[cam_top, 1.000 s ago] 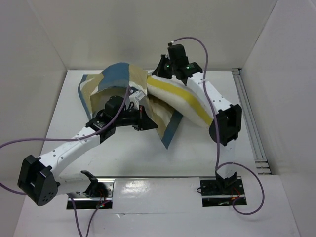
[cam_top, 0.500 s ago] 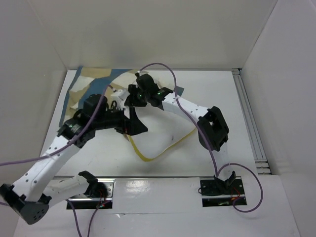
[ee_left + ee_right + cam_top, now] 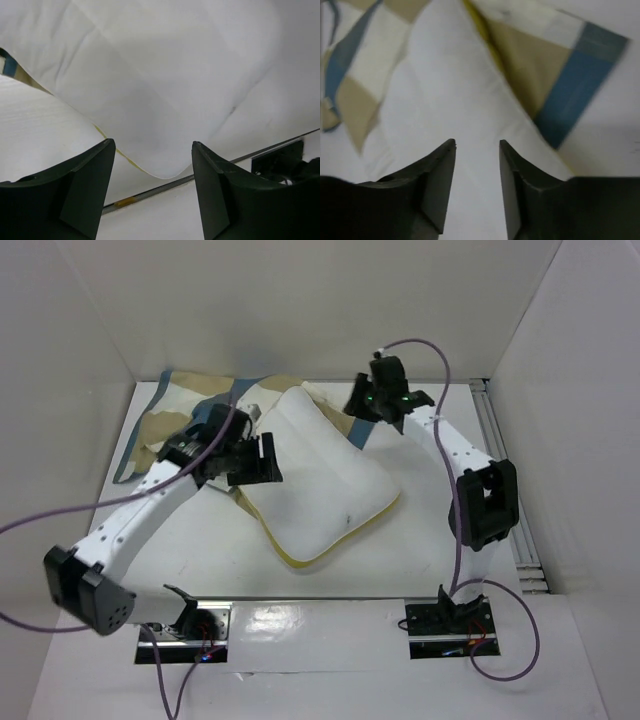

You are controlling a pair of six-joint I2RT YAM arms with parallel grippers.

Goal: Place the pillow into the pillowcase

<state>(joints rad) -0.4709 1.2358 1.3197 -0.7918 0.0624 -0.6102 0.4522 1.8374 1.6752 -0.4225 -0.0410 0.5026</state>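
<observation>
Agape: left hand [image 3: 151, 145], right hand [image 3: 477, 143].

Bright, even light, faint shadows; right wrist view blurs the pillowcase [image 3: 540, 65].

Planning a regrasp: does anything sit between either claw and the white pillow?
Nothing visible. The plump white quilted pillow lies bare before the open left claw and right claw; the blue-tan-cream checked fabric pillowcase lies beyond it.

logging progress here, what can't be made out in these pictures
- top view: pillowcase mouth, hidden by the left arm and pillow
- left wrist view: pillowcase cut off at the left edge, only a sliver
- right wrist view: blurred, pillow stitching unreadable
</observation>
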